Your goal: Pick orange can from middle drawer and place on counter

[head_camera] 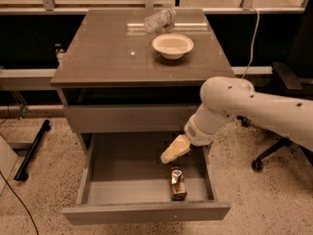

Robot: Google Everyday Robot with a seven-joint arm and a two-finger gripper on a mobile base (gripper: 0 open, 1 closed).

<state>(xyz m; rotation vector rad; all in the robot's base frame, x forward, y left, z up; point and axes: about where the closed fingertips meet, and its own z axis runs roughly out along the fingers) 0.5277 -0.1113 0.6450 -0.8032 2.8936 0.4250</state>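
Hovering gripper (175, 149) is seen over open middle drawer (122, 177), near 12 o'clock of orange can (178, 182), apart | its opening cannot be told | can is laid at drawer's 5 o'clock, ungripped.

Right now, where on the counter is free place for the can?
The counter is bare at left and front. Crowded: back right, white bowl and bottle. The gripper hovers over the middle drawer, near the orange can.

White bowl (172, 45), clear bottle (159, 19) (lying down)
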